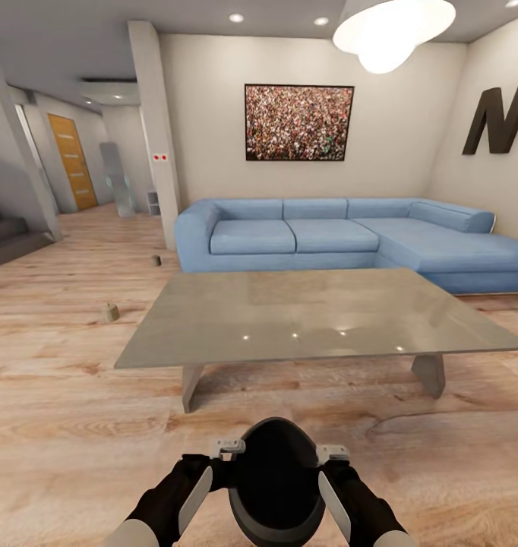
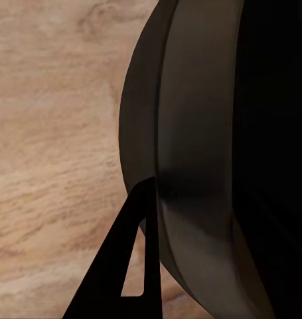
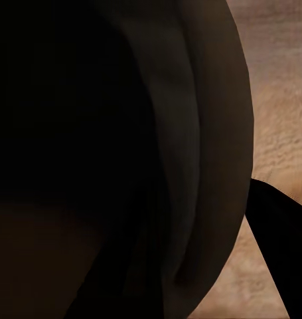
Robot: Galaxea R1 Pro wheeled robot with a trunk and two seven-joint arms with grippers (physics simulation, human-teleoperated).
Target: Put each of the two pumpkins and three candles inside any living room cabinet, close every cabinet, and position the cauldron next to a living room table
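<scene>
Low in the head view, left gripper (image 1: 227, 448) and right gripper (image 1: 332, 454) are clamping the round black cauldron (image 1: 276, 486), mouth facing the glossy grey rectangular table (image 1: 312, 315) just ahead. Dark "N" wall letter (image 1: 500, 121). Two tan candles (image 1: 110, 311) (image 1: 156, 260) are lying on the floor.

Left wrist: finger (image 2: 121, 266) is touching the cauldron rim (image 2: 190, 146).

Right wrist: cauldron wall (image 3: 170, 133) is pressing close; closure unclear.

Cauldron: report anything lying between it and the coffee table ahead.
Nothing visible does. The cauldron, flanked by the left gripper and right gripper, faces bare wood floor up to the table. Two small objects lie off toward the left, outside that path.
</scene>
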